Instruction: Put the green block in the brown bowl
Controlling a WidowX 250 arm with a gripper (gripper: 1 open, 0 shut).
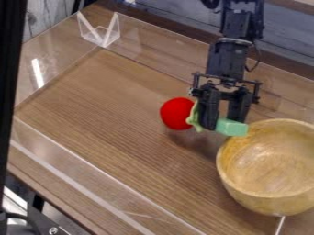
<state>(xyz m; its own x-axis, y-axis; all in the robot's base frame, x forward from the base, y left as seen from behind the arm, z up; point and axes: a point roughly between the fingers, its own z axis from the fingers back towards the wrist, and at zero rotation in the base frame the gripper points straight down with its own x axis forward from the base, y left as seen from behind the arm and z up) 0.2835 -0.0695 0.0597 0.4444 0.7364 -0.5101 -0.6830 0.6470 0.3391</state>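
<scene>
The green block (232, 128) is a small light-green bar held between the black fingers of my gripper (225, 121), which is shut on it. It hangs just above the table, right beside the left rim of the brown bowl (267, 165), a large round wooden bowl at the lower right. The block's right end nearly meets the bowl's rim. The black arm rises from the gripper toward the top of the view.
A round red strawberry-like toy (178, 113) hangs just above the wooden table (110, 119), caught at the left finger of the gripper. A clear plastic stand (98, 30) sits at the far left corner. Transparent walls border the table.
</scene>
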